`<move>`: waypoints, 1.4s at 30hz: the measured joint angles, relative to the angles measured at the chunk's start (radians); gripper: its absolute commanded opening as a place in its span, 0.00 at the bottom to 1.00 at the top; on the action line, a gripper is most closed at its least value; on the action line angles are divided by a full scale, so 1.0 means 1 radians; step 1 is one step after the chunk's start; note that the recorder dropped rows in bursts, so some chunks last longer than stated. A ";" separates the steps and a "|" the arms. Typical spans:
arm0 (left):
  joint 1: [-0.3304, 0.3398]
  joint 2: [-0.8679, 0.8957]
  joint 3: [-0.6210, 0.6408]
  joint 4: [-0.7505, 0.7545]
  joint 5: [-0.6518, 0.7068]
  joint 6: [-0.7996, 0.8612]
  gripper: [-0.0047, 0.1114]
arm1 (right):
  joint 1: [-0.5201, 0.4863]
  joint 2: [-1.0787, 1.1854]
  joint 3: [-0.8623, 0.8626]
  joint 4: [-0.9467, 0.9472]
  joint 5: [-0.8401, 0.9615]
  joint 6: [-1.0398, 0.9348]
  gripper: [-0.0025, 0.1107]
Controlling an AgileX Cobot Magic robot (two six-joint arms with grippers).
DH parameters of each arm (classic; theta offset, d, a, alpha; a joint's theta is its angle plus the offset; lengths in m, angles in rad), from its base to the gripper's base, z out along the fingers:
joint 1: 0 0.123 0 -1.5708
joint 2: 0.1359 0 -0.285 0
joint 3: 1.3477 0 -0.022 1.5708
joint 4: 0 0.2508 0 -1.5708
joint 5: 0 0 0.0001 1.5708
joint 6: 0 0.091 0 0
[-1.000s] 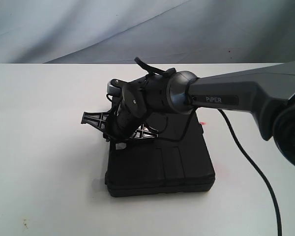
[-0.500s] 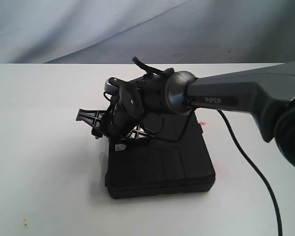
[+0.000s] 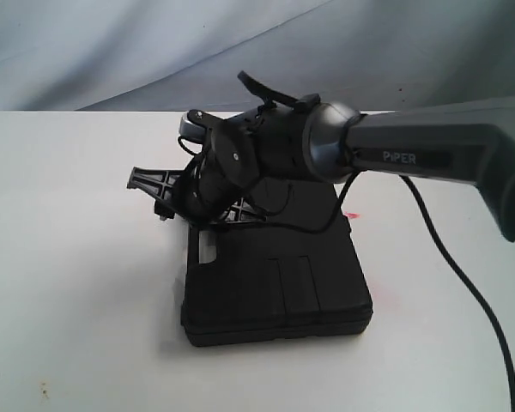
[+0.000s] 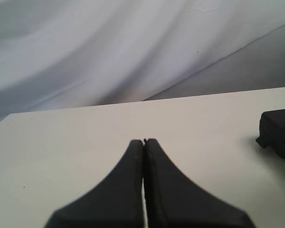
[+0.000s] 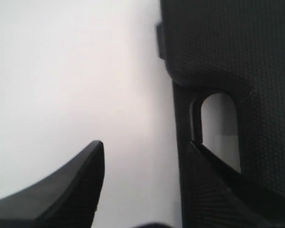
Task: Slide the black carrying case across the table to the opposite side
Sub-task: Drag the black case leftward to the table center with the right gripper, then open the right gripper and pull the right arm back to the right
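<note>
The black case (image 3: 275, 287) lies flat on the white table (image 3: 69, 257), with its handle slot (image 3: 208, 255) midway along the left side. My right gripper (image 3: 193, 199) stands open over that side. One finger (image 5: 71, 185) hangs above bare table beside the case (image 5: 228, 57). The other finger (image 5: 213, 190) is above the handle slot (image 5: 221, 123), by the case's edge. My left gripper (image 4: 143, 142) is shut on nothing, high over bare table (image 4: 61, 142), and is out of the exterior view.
A black cable (image 3: 463, 283) trails from the right arm (image 3: 429, 159) across the table on the right. A grey cloth backdrop (image 3: 154, 43) rises behind the far edge. A dark shape (image 4: 278, 135) shows at the edge of the left wrist view.
The right gripper has risen, uncovering the handle slot. The case has shifted slightly to the left.
</note>
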State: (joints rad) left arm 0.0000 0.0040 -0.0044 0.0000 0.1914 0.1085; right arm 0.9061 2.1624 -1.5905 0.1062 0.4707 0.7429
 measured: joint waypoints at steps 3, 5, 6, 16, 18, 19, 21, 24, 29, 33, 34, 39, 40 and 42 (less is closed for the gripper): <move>0.000 0.000 0.000 0.000 0.000 0.000 0.04 | 0.000 -0.020 0.000 -0.003 -0.002 0.000 0.45; 0.000 0.000 0.000 0.000 0.000 0.000 0.04 | 0.000 -0.026 0.000 -0.007 0.005 0.000 0.45; 0.000 0.000 0.000 0.000 0.000 0.000 0.04 | 0.000 -0.031 0.000 -0.010 0.008 0.000 0.45; 0.000 0.000 0.000 0.000 0.000 0.000 0.04 | -0.008 -0.255 0.239 -0.087 -0.080 -0.003 0.44; 0.000 0.000 0.000 0.000 0.000 0.000 0.04 | -0.025 -0.311 0.331 -0.090 -0.142 -0.003 0.44; 0.000 0.000 0.000 0.000 0.000 0.000 0.04 | -0.039 -0.349 0.394 -0.090 -0.183 -0.003 0.44; 0.000 0.000 0.000 0.000 0.000 0.000 0.04 | -0.049 -0.392 0.455 -0.090 -0.228 -0.003 0.44; 0.000 0.000 0.000 0.000 0.000 0.000 0.04 | -0.072 -0.490 0.591 -0.090 -0.340 -0.017 0.39; 0.000 0.000 0.000 0.000 0.000 0.000 0.04 | -0.102 -0.608 0.781 -0.086 -0.489 -0.048 0.31; 0.000 0.000 0.000 0.000 0.000 0.000 0.04 | -0.127 -0.675 0.879 -0.063 -0.575 -0.062 0.25; 0.000 0.000 0.000 0.000 0.000 0.000 0.04 | -0.134 -0.695 0.906 -0.058 -0.597 -0.071 0.24; 0.000 0.000 0.000 0.000 0.000 0.000 0.04 | -0.177 -0.791 1.021 -0.026 -0.686 -0.112 0.18; 0.000 0.000 0.000 0.000 0.000 0.000 0.04 | -0.187 -0.810 1.042 -0.022 -0.698 -0.121 0.17; 0.000 0.000 0.000 0.000 0.000 0.000 0.04 | -0.202 -0.845 1.077 -0.015 -0.715 -0.147 0.16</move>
State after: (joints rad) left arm 0.0000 0.0040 -0.0044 0.0000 0.1914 0.1085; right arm 0.7036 1.3174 -0.5138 0.0913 -0.2442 0.5963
